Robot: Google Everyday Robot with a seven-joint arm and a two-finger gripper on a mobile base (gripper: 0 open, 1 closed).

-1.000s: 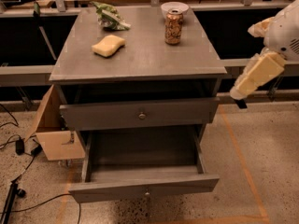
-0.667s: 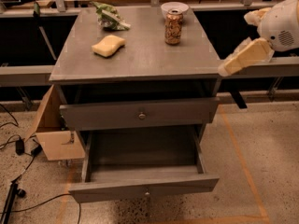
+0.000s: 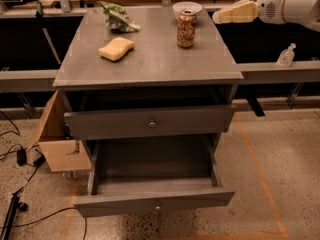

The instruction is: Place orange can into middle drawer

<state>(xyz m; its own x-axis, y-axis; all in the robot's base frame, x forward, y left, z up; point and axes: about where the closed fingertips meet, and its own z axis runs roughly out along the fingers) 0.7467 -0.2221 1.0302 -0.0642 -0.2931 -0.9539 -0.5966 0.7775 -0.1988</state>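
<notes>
The orange can [image 3: 186,29] stands upright on the grey cabinet top [image 3: 150,59], near its back right, just in front of a white bowl [image 3: 187,7]. My gripper [image 3: 234,12] hangs in the air at the upper right, to the right of the can and a little above its top, apart from it and holding nothing. The middle drawer [image 3: 155,202] is pulled out, with nothing in it. The like drawer front [image 3: 150,122] above it is slightly out.
A yellow sponge [image 3: 117,48] and a green crumpled bag [image 3: 118,17] lie on the left of the top. A cardboard box [image 3: 56,141] leans at the cabinet's left. Cables and a tripod leg lie on the floor at left. A small bottle [image 3: 286,55] stands on the right ledge.
My gripper has risen and moved left, from beside the cabinet's right edge to level with the can's top. The can and the drawers have not moved.
</notes>
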